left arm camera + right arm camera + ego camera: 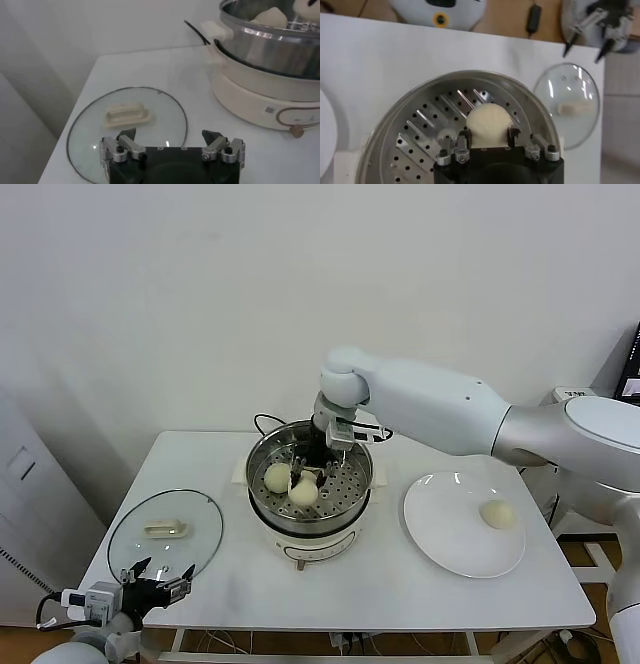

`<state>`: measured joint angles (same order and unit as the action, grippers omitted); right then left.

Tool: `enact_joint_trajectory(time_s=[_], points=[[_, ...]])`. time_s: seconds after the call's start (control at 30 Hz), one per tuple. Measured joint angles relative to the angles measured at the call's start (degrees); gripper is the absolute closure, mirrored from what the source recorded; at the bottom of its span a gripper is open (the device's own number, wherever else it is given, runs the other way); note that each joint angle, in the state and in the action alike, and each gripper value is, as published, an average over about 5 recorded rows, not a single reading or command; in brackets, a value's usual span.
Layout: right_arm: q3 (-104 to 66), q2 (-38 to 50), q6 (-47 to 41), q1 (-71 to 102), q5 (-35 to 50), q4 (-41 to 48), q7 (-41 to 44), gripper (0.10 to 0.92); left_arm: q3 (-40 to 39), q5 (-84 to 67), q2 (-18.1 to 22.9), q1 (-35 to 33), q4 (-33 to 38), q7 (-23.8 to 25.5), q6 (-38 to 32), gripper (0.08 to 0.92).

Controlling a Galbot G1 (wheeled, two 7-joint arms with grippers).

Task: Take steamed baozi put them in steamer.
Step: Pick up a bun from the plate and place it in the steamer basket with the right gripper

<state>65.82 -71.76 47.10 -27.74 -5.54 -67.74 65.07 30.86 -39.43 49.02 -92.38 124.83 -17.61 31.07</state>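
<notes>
Fingers (511, 136) of my right gripper (488, 140) sit on either side of a baozi (489, 122) down inside the steamer (262, 452), though I cannot tell if they pinch it. I see two buns in the basket in the head view and one more (497, 514) on the plate (440, 534). My left gripper (172, 145) hangs spread above the glass lid (90, 130) at the counter (400, 589) edge.

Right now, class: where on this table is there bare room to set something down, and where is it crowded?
Bare tabletop runs along the front edge, between glass lid and plate. The plate is mostly free, holding one baozi. Crowded: the steamer, holding baozi and the right gripper. The left gripper waits by the lid.
</notes>
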Motion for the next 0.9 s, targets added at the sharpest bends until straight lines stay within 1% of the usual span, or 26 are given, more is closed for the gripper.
enact_joint_trajectory(time_s=[0.3,0.4,0.5,0.77,0.83,0.9], points=[[-0.98,-0.01,0.11,2.71,-4.38,-1.16,-0.06,0.575,0.07,0.02,0.05,-0.02,0.04,0.02,-0.05,0.177],[-1.26,-0.10,0.11,3.50,-5.60,-1.30,-0.32,0.564,0.06,0.04,0.07,0.01,0.17,0.02,-0.05,0.177],[-1.57,-0.21,0.11,4.12,-6.55,-1.31,-0.65,0.502,0.06,0.05,0.07,-0.01,0.24,0.02,-0.05,0.177],[-2.64,-0.25,0.11,4.56,-8.41,-1.46,-1.57,0.270,0.06,0.06,0.05,-0.10,0.25,0.02,-0.05,0.177],[-3.07,0.00,0.10,4.27,-8.71,-1.29,-1.60,0.229,0.07,0.06,0.04,-0.11,0.23,0.02,-0.06,0.177],[-3.54,0.33,0.10,3.73,-8.81,-0.99,-1.52,0.211,0.10,0.06,0.01,-0.11,0.18,0.00,-0.06,0.177]])
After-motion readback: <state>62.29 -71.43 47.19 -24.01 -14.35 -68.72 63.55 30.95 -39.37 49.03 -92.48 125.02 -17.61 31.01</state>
